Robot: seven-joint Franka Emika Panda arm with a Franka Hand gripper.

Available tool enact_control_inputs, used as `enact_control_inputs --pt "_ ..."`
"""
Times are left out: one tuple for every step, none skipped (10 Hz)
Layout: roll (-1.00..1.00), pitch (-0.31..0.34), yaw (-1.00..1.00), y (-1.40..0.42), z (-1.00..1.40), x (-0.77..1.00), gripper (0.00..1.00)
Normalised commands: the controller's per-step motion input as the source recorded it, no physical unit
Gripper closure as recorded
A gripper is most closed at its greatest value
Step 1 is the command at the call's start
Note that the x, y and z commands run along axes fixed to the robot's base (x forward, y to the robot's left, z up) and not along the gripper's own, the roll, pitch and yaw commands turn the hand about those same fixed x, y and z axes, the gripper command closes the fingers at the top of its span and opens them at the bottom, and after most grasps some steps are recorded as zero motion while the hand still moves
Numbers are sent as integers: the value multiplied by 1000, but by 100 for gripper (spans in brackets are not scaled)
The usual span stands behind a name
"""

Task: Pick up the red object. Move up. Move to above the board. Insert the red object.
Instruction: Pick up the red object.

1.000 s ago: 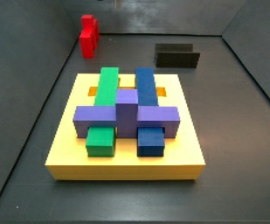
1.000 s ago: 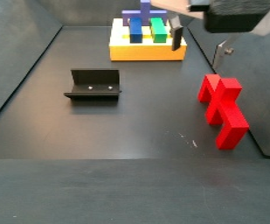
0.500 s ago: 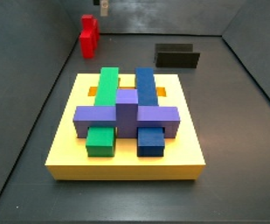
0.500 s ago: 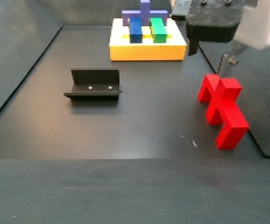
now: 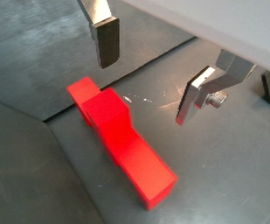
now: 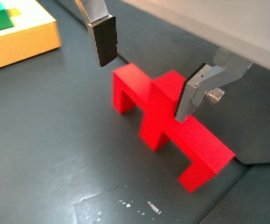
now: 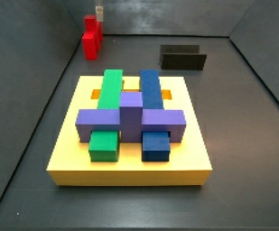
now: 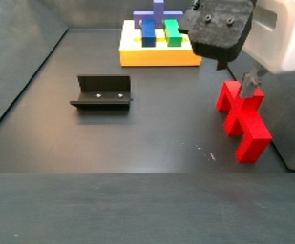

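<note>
Red object (image 6: pixel 161 122) looks rigid, light, smooth-faced; probably slick, so best pinched across the flat faces of the central tab. Lies on the dark floor by the wall, below the fingers (image 6: pixel 102 39) but off to one side. Gripper (image 6: pixel 148 70) spread wide, holding nothing, touching nothing visible. Board (image 8: pixel 160 52) well apart.

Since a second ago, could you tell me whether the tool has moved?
Yes. In a side view the tool has come down and nearer, away from the board, to the red object.
</note>
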Motion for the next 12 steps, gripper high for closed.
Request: enact_control_inputs --pt "-13 -160 -437 94 -311 -409 0" --pt "0 -167 -431 20 -369 -394 0" --pt "0 -140 -229 0 -306 -471 0" --pt "10 -104 0 0 -134 -131 0" --pt "64 -44 -63 20 -100 0 0" --pt "27 -1 -71 109 -129 0 0" --pt "0 0 -60 89 -134 0 0" --pt "0 0 -74 174 -163 0 0" --pt "-20 0 -63 163 -120 0 0" --pt "-63 0 -49 126 -74 40 0" --pt "0 0 0 0 0 0 0" --pt "0 0 0 0 0 0 100"
